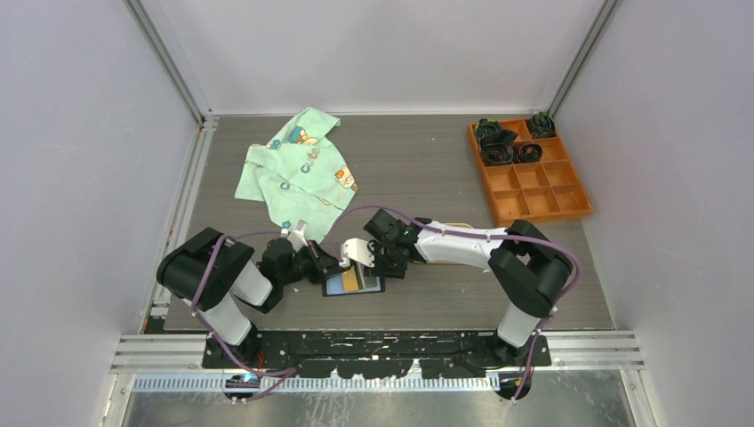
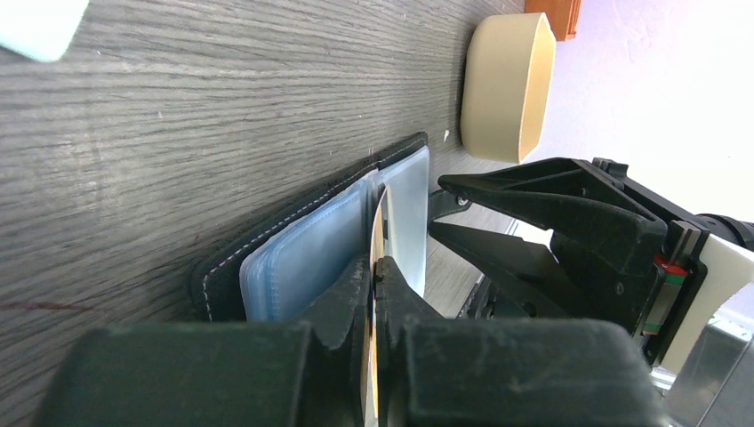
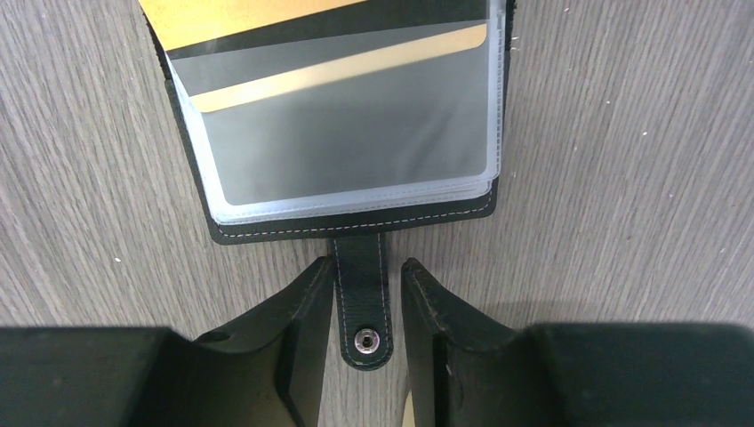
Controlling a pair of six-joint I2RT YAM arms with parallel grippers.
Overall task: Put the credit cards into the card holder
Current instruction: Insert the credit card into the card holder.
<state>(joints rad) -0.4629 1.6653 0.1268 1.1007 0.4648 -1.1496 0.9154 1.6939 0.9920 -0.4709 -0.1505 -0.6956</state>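
Black card holder (image 1: 353,283) lies open between my arms. My left gripper (image 2: 374,271), low and level, pinches a credit card (image 2: 381,213) edge-on at its sleeves (image 2: 307,258); the right gripper (image 3: 366,271) straddles the snap tab (image 3: 363,311), jaws narrowly apart.

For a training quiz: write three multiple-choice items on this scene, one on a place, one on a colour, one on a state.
1. Where is the card holder's snap tab?
A. between the right gripper's fingers
B. tucked under the holder
C. torn off, lying apart

2. What colour is the compartment tray?
A. blue
B. orange
C. white

3. How is the left gripper?
A. wide open
B. out of view
C. shut on a card

Answers:
1 A, since the right wrist view shows a finger on each side of the tab.
2 B, as the top view shows it orange.
3 C, since the left wrist view shows its fingers pinching the thin card edge-on.
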